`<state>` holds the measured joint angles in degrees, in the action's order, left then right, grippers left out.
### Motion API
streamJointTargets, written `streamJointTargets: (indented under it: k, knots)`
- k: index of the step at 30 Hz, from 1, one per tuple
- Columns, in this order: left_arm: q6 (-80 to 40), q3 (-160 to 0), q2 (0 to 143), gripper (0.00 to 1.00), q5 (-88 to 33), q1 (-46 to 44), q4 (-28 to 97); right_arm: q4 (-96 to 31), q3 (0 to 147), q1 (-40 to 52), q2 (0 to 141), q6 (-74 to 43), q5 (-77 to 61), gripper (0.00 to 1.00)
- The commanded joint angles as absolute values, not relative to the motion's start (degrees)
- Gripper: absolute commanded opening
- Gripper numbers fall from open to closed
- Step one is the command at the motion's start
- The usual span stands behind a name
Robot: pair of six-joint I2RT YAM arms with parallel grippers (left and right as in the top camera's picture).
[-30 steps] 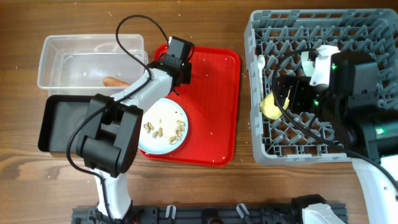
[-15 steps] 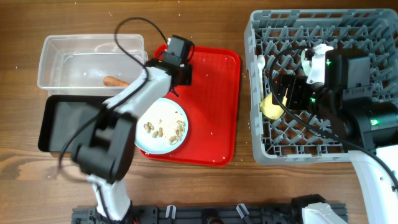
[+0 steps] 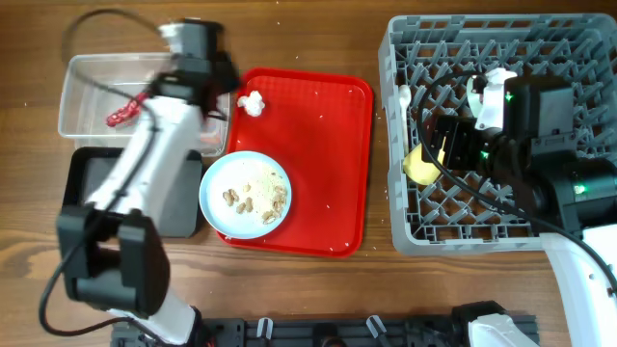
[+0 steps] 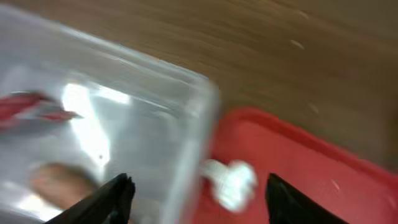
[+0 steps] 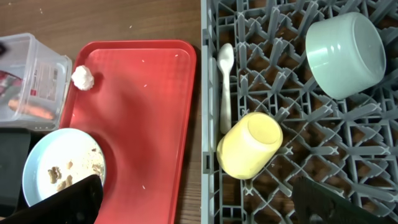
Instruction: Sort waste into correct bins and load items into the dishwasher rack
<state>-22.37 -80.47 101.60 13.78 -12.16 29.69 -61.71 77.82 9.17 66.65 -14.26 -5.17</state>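
Two pieces of waste inside the clear tub: red wrapper left of its middle, orange stick by the wall nearest the black tray. Elsewhere, crumpled tissue ball at the far left corner of the red tray, just beside the tub; beige scraps scattered on the pale blue plate, at that tray's near left corner and overlapping its edge. Over in the grey rack: yellow cup on its side, white spoon just beside it along the rack's left wall, mint-green bowl among the pegs, well apart from both. Left tool blurred, above the tub's corner, fingers spread with nothing between. Right tool above the rack, fingers likewise wide apart, gripping nothing. Brown wooden desk under everything.
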Motion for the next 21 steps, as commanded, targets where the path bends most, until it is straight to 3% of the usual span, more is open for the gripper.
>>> streamJointTargets:
  k: [1,9,10,11,12,13,18,21]
  knots:
    - [-15.11,-80.53,106.98,0.67,21.65,-21.78,28.29,-61.58,78.30,8.97,66.94,-15.66,-6.13,0.99]
    - [-15.81,-80.53,122.83,0.70,27.83,-21.54,19.16,-61.69,78.30,8.97,67.16,-16.34,-6.11,0.99]
    - [-15.79,-80.53,123.20,0.61,26.30,-21.32,19.05,-61.71,78.30,8.97,67.26,-16.75,-6.13,0.99]
    - [-15.64,-80.53,123.20,0.46,24.82,-21.30,19.05,-61.71,78.30,8.99,67.42,-16.80,-6.15,0.99]
    - [-15.20,-80.58,122.96,0.22,23.94,-21.50,19.07,-61.73,78.30,8.97,67.57,-16.73,-6.13,0.99]
    - [-15.16,-80.73,122.02,0.06,23.83,-22.04,19.40,-61.78,78.30,8.99,67.68,-16.73,-6.13,0.99]
    - [-17.41,-83.55,106.04,0.04,24.05,-26.33,31.55,-61.80,78.30,8.97,67.94,-16.67,-6.11,0.99]
    - [-19.53,-83.53,95.20,0.04,28.03,-24.34,37.89,-61.76,78.30,8.97,67.94,-16.69,-6.11,0.99]
